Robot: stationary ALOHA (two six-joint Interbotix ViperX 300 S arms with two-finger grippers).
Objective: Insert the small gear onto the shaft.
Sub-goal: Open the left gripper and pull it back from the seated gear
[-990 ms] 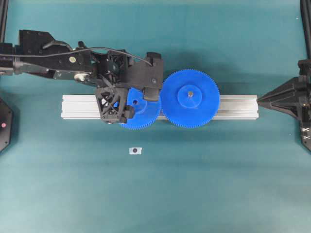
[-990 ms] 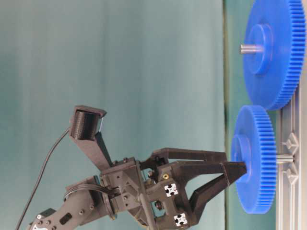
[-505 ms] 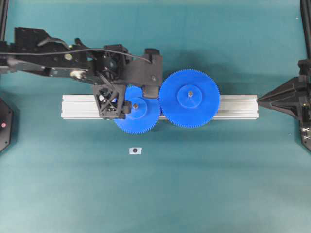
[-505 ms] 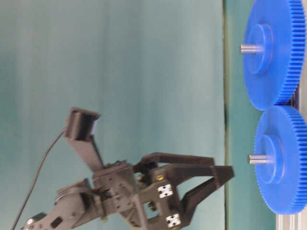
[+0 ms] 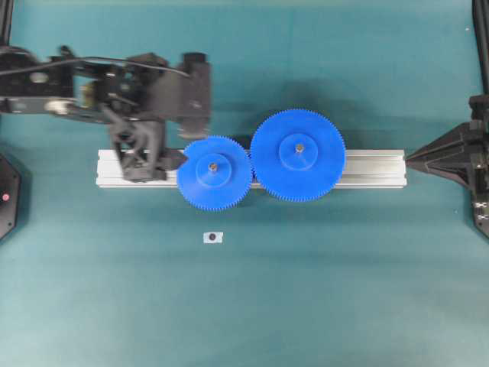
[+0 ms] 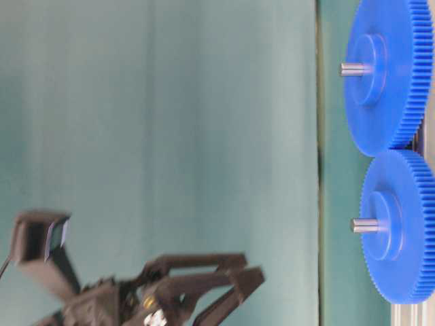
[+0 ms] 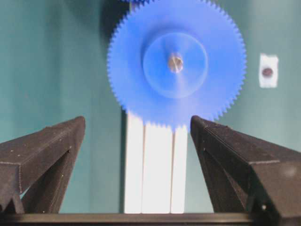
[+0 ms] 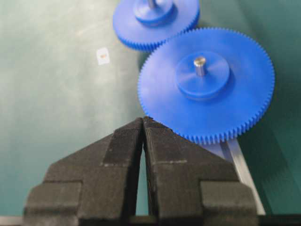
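Your small gear (image 5: 215, 173) sat seated on the shaft (image 5: 213, 164), meshed with the larger gear (image 5: 298, 155) on the rail (image 5: 374, 168). Your left claw (image 5: 177, 142), spread wide and empty, lay just left; the right claw (image 8: 143, 141) was closed.

Robotics lab bench: teal mat (image 5: 306, 290) covers the table, aluminium extrusion rail (image 5: 374, 168) as fixture, black frame posts (image 5: 6, 23) at edges.

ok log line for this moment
small gear: on shaft, meshed with large gear | left fingers: open, clear | right fingers: shut
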